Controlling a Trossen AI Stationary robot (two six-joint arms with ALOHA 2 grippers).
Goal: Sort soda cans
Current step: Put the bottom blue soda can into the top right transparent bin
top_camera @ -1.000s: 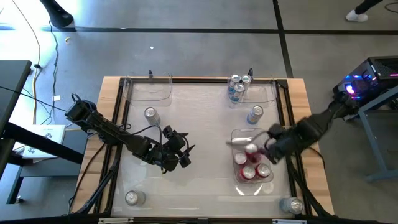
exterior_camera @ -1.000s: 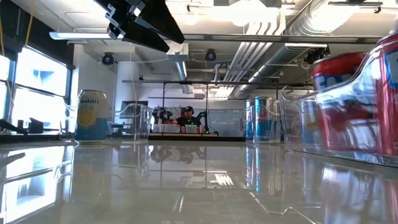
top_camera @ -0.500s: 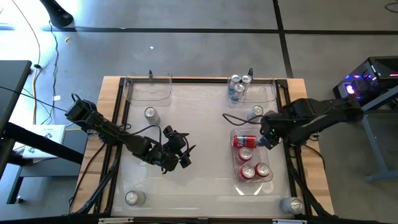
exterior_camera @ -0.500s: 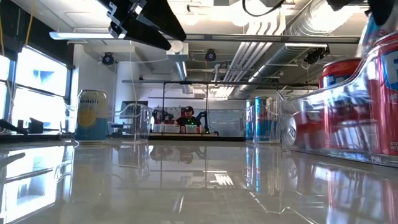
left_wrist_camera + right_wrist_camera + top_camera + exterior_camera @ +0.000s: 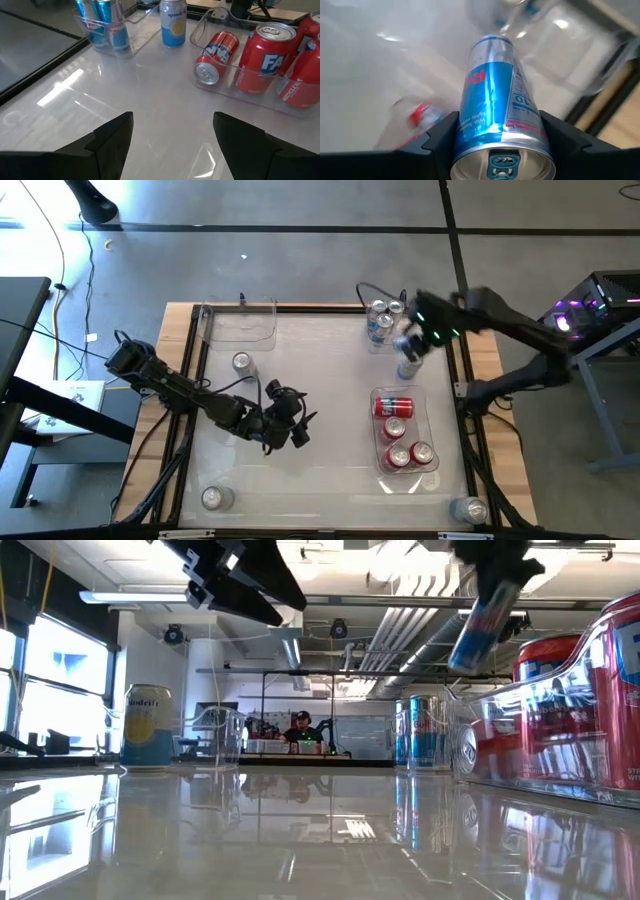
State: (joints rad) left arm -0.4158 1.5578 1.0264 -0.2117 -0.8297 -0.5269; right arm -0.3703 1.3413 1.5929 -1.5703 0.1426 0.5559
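A clear bin (image 5: 408, 476) on the right half of the desk (image 5: 320, 380) holds 4 red cans (image 5: 400, 442): 1 lies on its side at the bin's far end (image 5: 217, 54), the others stand upright. At the far edge, a second clear bin (image 5: 425, 326) holds 3 upright blue cans (image 5: 381, 320), and a third clear bin (image 5: 240, 326) sits at the far left. A yellow-and-white can (image 5: 241, 363) stands just in front of that left bin. 2 more cans stand at the near corners, 1 on the left (image 5: 213, 498) and 1 on the right (image 5: 470, 510). In the low view a person (image 5: 300, 730) sits far back in the room.

The right hand (image 5: 418, 340) is raised above the desk between the red-can bin and the blue-can bin, close to the latter. It is clamped on a blue-and-silver can (image 5: 497, 120), which sits between its 2 fingers (image 5: 440, 137) with its top toward the wrist camera. In the low view this can (image 5: 484, 622) hangs tilted, clear of the desk.

The left hand (image 5: 290, 425) hovers over the middle of the desk, left of the red-can bin, its fingers (image 5: 112, 135) spread apart with nothing between them.
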